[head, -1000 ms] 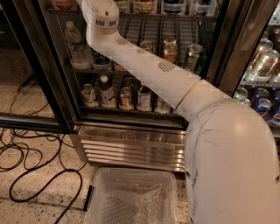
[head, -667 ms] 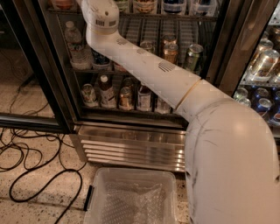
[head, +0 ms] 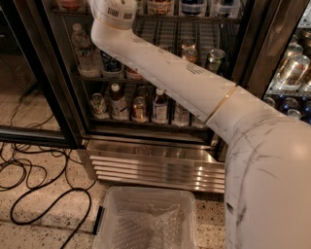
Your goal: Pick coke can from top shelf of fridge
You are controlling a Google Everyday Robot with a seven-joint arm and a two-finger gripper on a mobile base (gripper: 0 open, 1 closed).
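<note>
I'm looking down my own white arm as it reaches up and left from the near right corner into the open fridge. The arm climbs steeply because the target sits high. Its last visible joint is at the upper edge of the view, level with the top shelf. The claw is beyond that joint, above the frame, so I can't tell whether it's apart, together or clamped on anything.

The coke can should be on that top shelf, but I only get the bottoms of a few containers there and can't say which one is the can. My guess is we're in the reach, with the grasp unconfirmed.

Below the top shelf, the middle rack holds cans on the right and a clear bottle on the left, with the arm crossing in front of them. The low rack has a row of cans and bottles standing upright.

Near me there's a clear plastic bin on the floor in front of the steel grille, probably the drop spot. Black cables loop across the floor on the left, well away from the arm.
</note>
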